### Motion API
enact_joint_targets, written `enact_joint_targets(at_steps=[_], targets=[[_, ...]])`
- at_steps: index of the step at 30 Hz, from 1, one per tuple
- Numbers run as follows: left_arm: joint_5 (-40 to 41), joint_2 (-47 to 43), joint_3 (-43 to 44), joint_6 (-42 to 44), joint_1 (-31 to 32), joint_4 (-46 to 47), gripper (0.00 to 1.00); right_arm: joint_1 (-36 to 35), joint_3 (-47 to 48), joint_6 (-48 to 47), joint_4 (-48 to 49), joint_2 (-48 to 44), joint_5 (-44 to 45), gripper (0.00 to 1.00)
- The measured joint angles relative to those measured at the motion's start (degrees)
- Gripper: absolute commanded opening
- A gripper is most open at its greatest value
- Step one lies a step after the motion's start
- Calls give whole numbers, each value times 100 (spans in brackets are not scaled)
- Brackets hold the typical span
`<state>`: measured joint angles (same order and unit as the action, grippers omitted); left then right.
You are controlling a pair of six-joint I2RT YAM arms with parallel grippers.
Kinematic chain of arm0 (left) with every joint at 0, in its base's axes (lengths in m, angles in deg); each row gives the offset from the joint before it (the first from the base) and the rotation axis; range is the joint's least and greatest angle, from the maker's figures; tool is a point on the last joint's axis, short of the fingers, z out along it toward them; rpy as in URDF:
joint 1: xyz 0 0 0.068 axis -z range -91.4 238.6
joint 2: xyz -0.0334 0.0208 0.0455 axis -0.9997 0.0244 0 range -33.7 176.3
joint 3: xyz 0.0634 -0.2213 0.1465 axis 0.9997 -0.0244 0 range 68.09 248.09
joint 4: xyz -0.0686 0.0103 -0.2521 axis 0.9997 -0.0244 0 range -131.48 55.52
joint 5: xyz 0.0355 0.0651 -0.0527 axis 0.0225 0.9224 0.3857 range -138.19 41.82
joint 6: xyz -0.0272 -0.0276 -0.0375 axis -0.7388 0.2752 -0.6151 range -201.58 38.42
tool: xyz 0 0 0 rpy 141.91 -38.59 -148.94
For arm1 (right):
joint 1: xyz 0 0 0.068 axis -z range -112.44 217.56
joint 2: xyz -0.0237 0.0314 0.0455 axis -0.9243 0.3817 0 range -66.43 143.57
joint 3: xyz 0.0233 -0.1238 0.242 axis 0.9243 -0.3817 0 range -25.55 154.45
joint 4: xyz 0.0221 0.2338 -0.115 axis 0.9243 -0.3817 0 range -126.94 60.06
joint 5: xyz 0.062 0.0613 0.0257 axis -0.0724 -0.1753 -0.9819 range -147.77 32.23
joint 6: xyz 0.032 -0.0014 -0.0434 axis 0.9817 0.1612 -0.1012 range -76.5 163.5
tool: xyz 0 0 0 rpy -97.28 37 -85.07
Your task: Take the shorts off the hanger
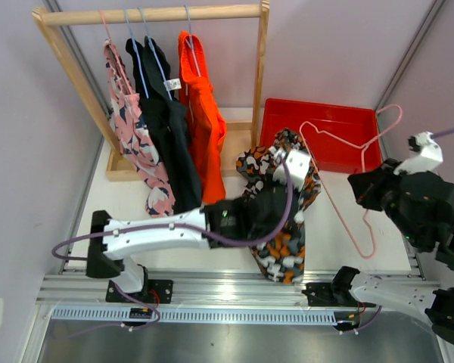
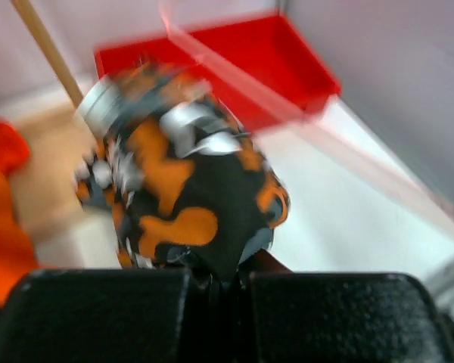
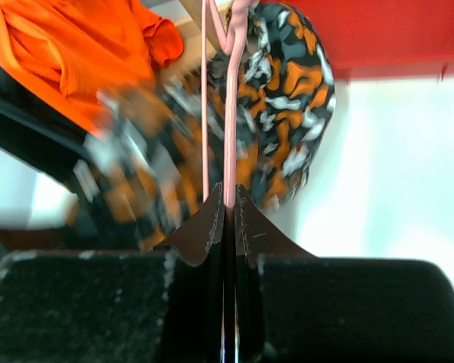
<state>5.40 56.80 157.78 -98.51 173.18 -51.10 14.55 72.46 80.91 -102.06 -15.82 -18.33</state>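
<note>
The shorts, in an orange, black and white camouflage print, hang bunched in the middle of the table. My left gripper is shut on them; in the left wrist view the cloth rises out of the closed jaws of that gripper. The pink wire hanger slants just right of the shorts, and I cannot tell whether it still passes through them. My right gripper is shut on its wire. In the right wrist view the wire runs up from the closed right gripper in front of the shorts.
A red tray lies at the back right, behind the hanger. A wooden clothes rack stands at the back left with a pink patterned garment, two black ones and an orange one on hangers.
</note>
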Motion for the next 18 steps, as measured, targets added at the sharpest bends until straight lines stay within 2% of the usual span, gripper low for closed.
enact_joint_targets(at_steps=[2,3,4,9,11,18], targets=[[-234,350,804,382,-319,42,0,37,72,190,-234,-197,-98,0],[-446,680,1504,605,-461,35,0,79,109,269,-317,-275,-140,0],[-518,807,1746,693,-579,81,0,127,125,317,-361,-330,-177,0],[-1272,2339,4649,1154,-1196,-470,0,695,326,345,-501,-485,-85,0],[-1552,2798,5407,1364,-1434,-516,0,933,420,308,-529,-511,72,0],[-2706,2959,5390,1751,-2216,144,0,1456,37,155,-573,-1032,841,0]])
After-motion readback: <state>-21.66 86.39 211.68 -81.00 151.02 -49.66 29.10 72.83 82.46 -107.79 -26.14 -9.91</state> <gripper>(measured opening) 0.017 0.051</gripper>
